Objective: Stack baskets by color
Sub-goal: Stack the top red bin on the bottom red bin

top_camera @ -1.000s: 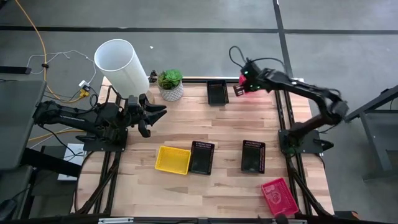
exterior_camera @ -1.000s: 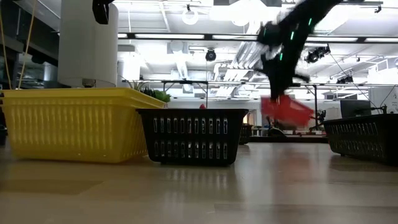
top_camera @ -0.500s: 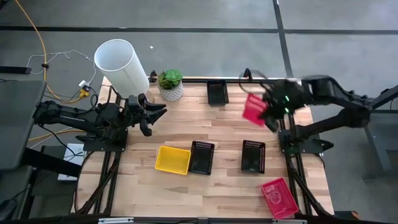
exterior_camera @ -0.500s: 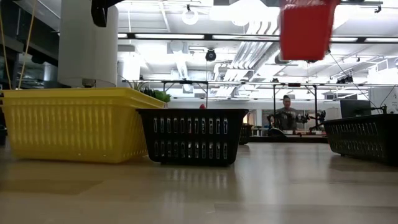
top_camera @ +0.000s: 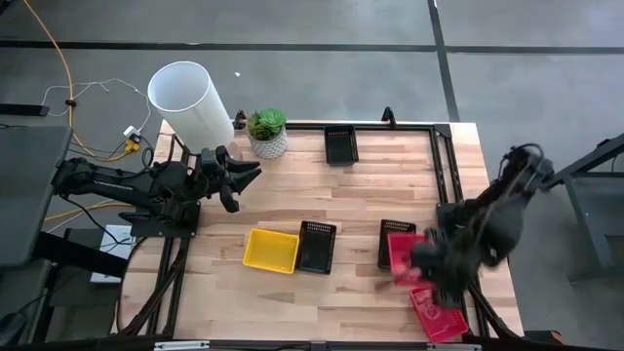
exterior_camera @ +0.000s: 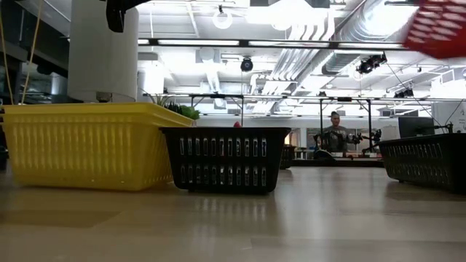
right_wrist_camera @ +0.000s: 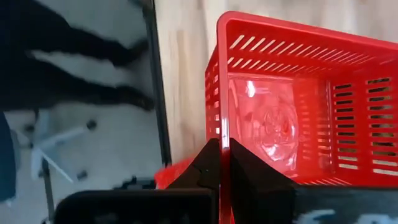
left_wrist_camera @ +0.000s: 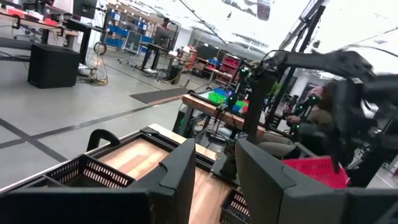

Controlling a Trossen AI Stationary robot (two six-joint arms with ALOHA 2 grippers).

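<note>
My right gripper (top_camera: 419, 261) is shut on a red basket (top_camera: 402, 255) and holds it in the air over the table's near right part. It is beside a black basket (top_camera: 394, 234) and just beyond a second red basket (top_camera: 439, 312) on the table. A yellow basket (top_camera: 271, 250) and a black basket (top_camera: 317, 246) stand side by side at the middle. Another black basket (top_camera: 340, 144) stands at the far edge. My left gripper (top_camera: 237, 177) waits open and level at the far left, holding nothing. My right gripper pinches one wall of the red basket at its rim (right_wrist_camera: 222, 140), with one finger (right_wrist_camera: 208, 163) outside the wall and the other (right_wrist_camera: 249, 171) inside. The fingers slant down from above. The basket is lifted clear of the table, its open side toward the wrist.
A tall white cylinder (top_camera: 190, 100) and a white pot with a green plant (top_camera: 266, 133) stand at the far left, next to my left arm. A black frame rail (top_camera: 444, 185) runs along the table's right side. People show in the room beyond the table.
My right gripper has swung fast from the table's far right corner toward the near edge, rising and turning its wrist. The red basket has gone with it, clear of the table all the way. It now hangs beside the right black basket.
</note>
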